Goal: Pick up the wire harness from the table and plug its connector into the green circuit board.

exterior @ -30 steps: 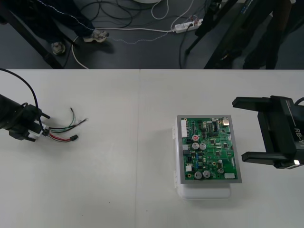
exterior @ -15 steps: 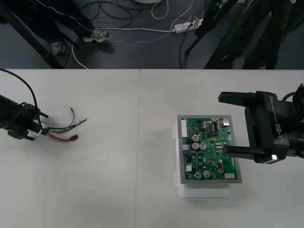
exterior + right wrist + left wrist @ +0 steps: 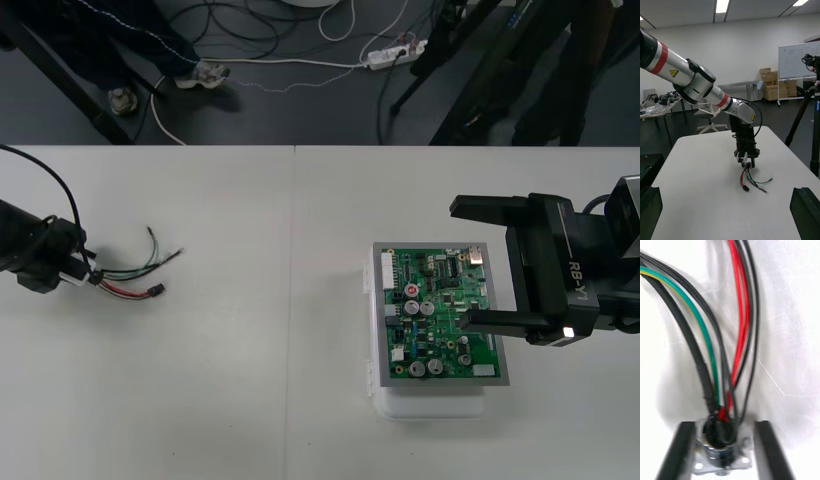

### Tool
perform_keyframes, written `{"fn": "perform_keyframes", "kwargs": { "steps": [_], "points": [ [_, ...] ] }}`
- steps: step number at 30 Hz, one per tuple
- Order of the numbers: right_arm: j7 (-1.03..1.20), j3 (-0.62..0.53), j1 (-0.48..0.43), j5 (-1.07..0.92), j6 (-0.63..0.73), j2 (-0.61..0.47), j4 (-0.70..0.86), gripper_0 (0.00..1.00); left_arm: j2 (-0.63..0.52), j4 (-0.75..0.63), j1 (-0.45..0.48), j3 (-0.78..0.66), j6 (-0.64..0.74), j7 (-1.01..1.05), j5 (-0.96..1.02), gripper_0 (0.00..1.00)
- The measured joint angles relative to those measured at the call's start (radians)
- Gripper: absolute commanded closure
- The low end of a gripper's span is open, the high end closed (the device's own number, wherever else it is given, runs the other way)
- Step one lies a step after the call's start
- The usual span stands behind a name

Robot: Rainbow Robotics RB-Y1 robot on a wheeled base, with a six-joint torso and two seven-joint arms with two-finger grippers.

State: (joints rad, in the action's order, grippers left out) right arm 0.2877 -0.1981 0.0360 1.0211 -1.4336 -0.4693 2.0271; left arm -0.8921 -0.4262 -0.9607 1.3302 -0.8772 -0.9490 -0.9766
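The wire harness [image 3: 130,278] lies on the table at the far left, its red, black and green wires fanned toward the middle and its small black plug [image 3: 157,290] resting on the surface. My left gripper [image 3: 75,272] is down at the harness's socket end. In the left wrist view its two black fingers [image 3: 681,450] stand on either side of the round metal socket [image 3: 720,450] and its flange, still closing. The green circuit board [image 3: 435,315] sits on its white base [image 3: 430,405] right of centre. My right gripper [image 3: 492,265] hangs open over the board's right edge.
In the right wrist view the left arm [image 3: 696,84] stands over the harness [image 3: 752,180] across the table, with the plug [image 3: 746,188] lying nearest. Bare table lies between harness and board. Cables and tripod legs lie on the dark floor beyond the far edge.
My left gripper's fingers are closing in on the harness socket. My right gripper has slid left, from beside the board to over its right edge, still open.
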Motion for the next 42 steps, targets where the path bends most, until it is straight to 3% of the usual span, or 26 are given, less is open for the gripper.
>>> {"fn": "perform_keyframes", "kwargs": {
  "steps": [2,25,42],
  "points": [
    [0.0,0.0,0.0,0.0,0.0,0.0,0.0,0.0,0.003,0.001,0.0,0.0,0.0,0.0,0.0,1.0],
    [0.0,0.002,0.0,0.0,0.0,0.0,0.0,0.0,0.004,0.006,-0.009,0.0,-0.032,0.0,0.027,1.0],
    [0.0,0.003,0.001,0.0,-0.001,0.0,0.0,0.0,-0.081,-0.023,-0.11,-0.001,-0.317,0.005,0.115,1.0]
  ]
}}
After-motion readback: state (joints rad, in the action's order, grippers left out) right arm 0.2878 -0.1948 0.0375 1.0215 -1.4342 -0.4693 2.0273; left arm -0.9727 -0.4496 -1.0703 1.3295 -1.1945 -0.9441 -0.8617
